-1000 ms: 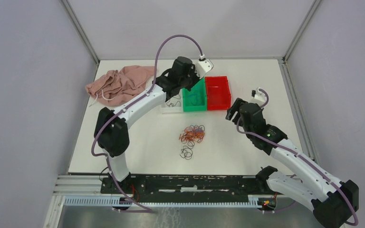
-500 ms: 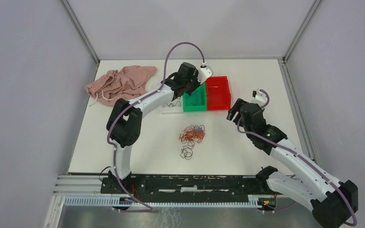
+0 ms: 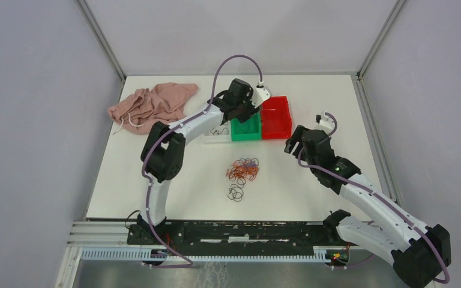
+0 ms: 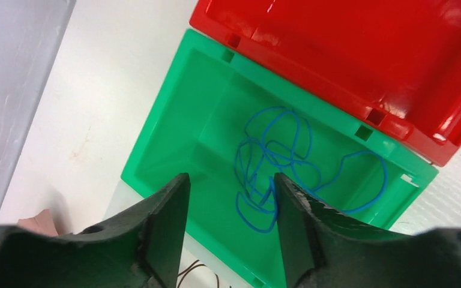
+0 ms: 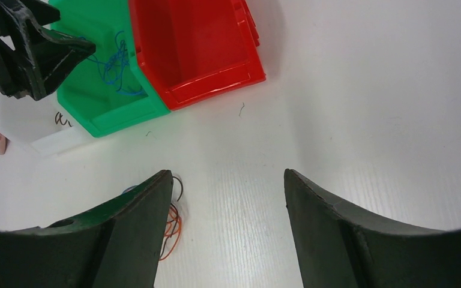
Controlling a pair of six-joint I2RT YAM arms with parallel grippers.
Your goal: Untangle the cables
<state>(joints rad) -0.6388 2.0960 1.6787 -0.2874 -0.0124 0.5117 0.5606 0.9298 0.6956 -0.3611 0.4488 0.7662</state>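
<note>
Elbow of left arm [image 3: 163, 157] has swung inward since earlier frames. Tangled orange-red, blue and black curly cables [image 3: 243, 170] lie on white table [image 3: 174, 180]; right gripper [image 5: 228, 177] spread, empty, nearby; farther, left gripper [image 4: 231, 189] parted, empty, above green plastic bin [image 4: 174, 120] holding blue wires [image 4: 276, 162]

Left arm [image 3: 192, 123] and right arm [image 3: 372, 201]: white moulded link shells between bulky black joint housings, both mounted on a black base rail [image 3: 234, 231]. A mauve lead [image 3: 235, 56] runs outside each arm from base to wrist, ending at a small white camera block [image 3: 263, 93]. Fingers [image 4: 165, 228] are matte black, wedge-shaped, with a grainy, faintly scuffed finish.
</note>
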